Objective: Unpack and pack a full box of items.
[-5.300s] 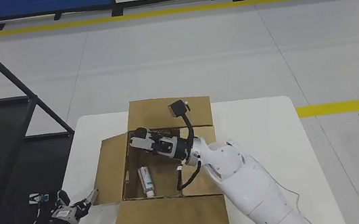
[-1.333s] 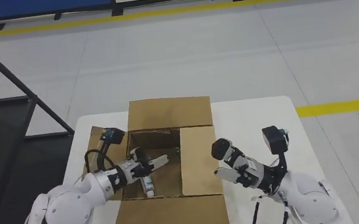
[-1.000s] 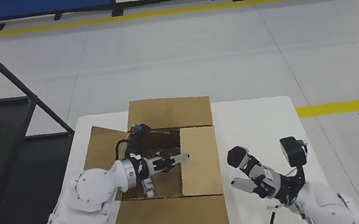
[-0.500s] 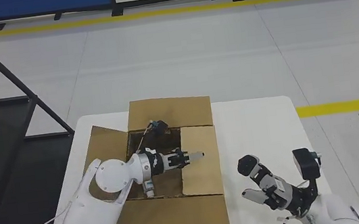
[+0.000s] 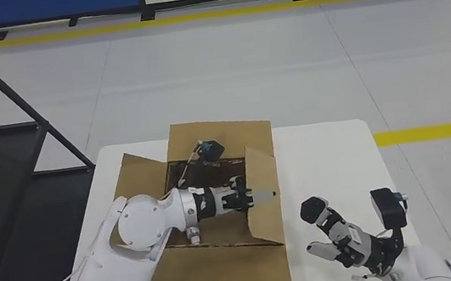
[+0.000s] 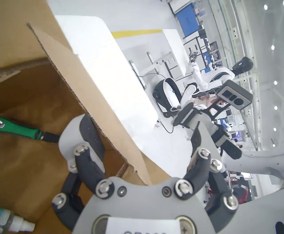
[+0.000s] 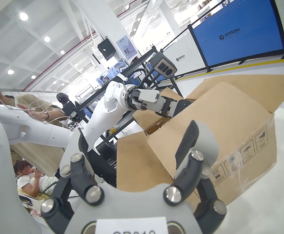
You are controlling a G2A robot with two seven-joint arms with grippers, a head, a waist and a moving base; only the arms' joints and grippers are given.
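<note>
An open cardboard box [image 5: 225, 265] sits on the white table [image 5: 330, 157]. My left gripper [image 5: 256, 195] is inside it at the right flap [image 5: 267, 208], which stands upright. In the left wrist view the left gripper [image 6: 139, 130] is open astride the flap's edge [image 6: 93, 106], with one finger inside the box and one outside. A green-handled tool [image 6: 20, 130] and a white bottle [image 6: 13, 221] lie on the box floor. My right gripper [image 5: 327, 231] is open and holds nothing, over the table to the right of the box; in its own view [image 7: 133, 144] it faces the box wall [image 7: 221, 124].
A black metal rack [image 5: 7, 169] stands off the table's left side. Blue barrier panels [image 5: 53, 2] line the far floor. Bare table lies to the right of the box, around the right arm.
My left arm has swung in over the box and pushed rightward, lifting the right flap from folded inward to upright. The right arm has drawn back out of the box to the table's front right.
</note>
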